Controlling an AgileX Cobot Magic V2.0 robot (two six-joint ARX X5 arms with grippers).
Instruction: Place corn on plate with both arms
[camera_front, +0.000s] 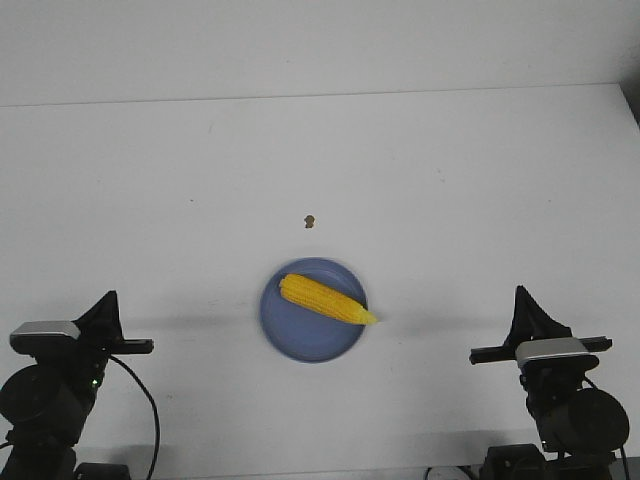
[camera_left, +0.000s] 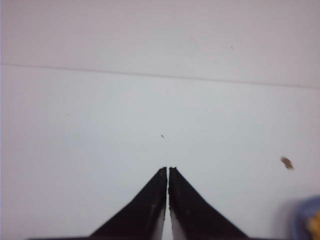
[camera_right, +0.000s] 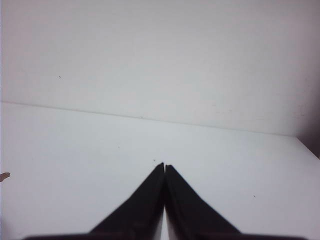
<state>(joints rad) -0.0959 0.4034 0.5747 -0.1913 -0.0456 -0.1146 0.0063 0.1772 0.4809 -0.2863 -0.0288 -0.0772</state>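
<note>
The yellow corn (camera_front: 326, 299) lies across the blue plate (camera_front: 300, 339) at the middle of the white table, its pointed end over the plate's right rim. My left gripper (camera_front: 108, 303) is at the front left, shut and empty, well left of the plate. My right gripper (camera_front: 522, 297) is at the front right, shut and empty, well right of the plate. In the left wrist view the gripper (camera_left: 168, 169) points over bare table, with the plate's edge (camera_left: 301, 215) and a bit of corn (camera_left: 315, 225) at the corner. The right wrist view shows the gripper (camera_right: 164, 164) over bare table.
A tiny brown speck (camera_front: 309, 221) lies on the table behind the plate; it also shows in the left wrist view (camera_left: 286, 162) and at the edge of the right wrist view (camera_right: 4, 176). The table's far edge (camera_front: 320, 95) meets a white wall.
</note>
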